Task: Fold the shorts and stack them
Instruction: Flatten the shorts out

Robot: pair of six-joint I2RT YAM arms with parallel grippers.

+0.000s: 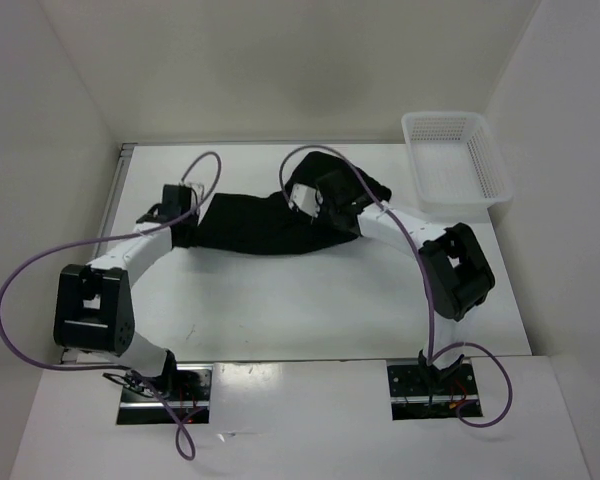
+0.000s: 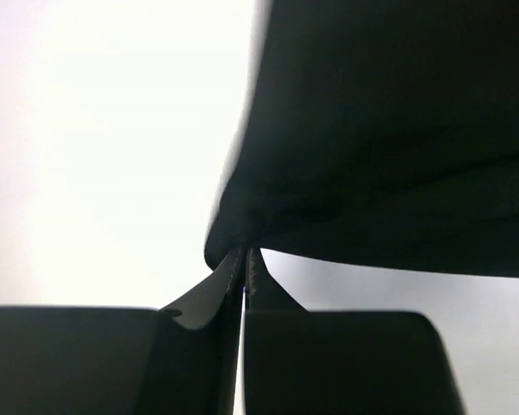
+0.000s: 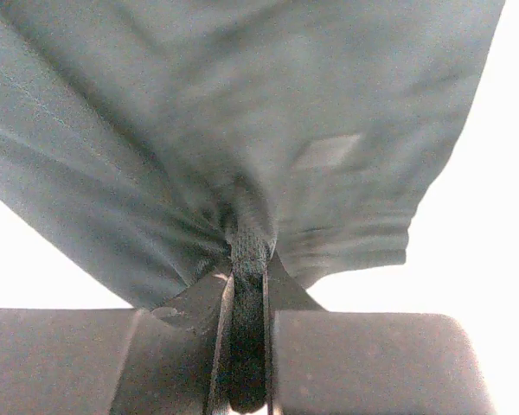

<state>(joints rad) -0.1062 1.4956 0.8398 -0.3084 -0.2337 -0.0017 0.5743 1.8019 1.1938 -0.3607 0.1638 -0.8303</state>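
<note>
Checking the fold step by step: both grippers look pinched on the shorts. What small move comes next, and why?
Probably raise both grippers a little, together. The left gripper is shut on one end of the shorts, the right gripper pinches bunched cloth at the other, and the cloth between them is held at least partly off the table. A level lift should free it for folding.

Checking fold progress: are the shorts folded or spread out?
Spread: the shorts stretch between the left hand and right hand, each pinching an edge.
</note>
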